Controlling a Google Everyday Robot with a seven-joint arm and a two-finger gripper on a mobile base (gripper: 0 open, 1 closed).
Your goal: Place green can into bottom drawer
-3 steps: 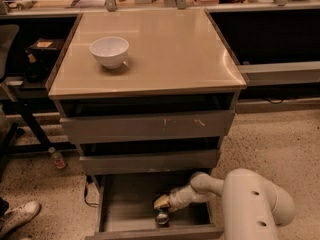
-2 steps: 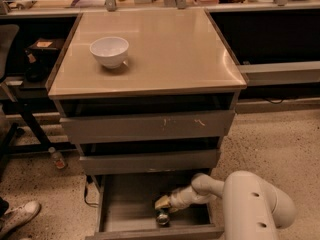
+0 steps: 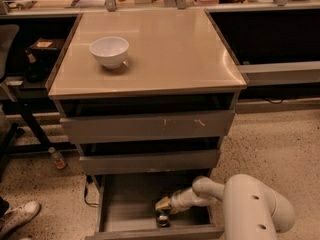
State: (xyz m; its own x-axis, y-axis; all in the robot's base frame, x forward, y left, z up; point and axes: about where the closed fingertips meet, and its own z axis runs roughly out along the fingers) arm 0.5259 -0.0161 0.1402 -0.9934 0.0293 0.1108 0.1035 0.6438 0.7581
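Observation:
The bottom drawer [image 3: 125,211] is pulled open below the two taller grey drawers. My gripper [image 3: 164,207] reaches into it from the right, low over the grey floor near the front panel. The green can [image 3: 162,219] is right at the gripper's tip, by the drawer's front edge. It looks dark with a silver end. It is held. My white arm [image 3: 250,204] fills the lower right.
A white bowl [image 3: 109,51] sits on the beige cabinet top [image 3: 165,49]. The scratched upper drawer [image 3: 150,126] and the middle drawer [image 3: 150,161] are slightly open. A chair base and a small bottle [image 3: 56,158] stand at the left. A shoe [image 3: 17,216] is at the lower left.

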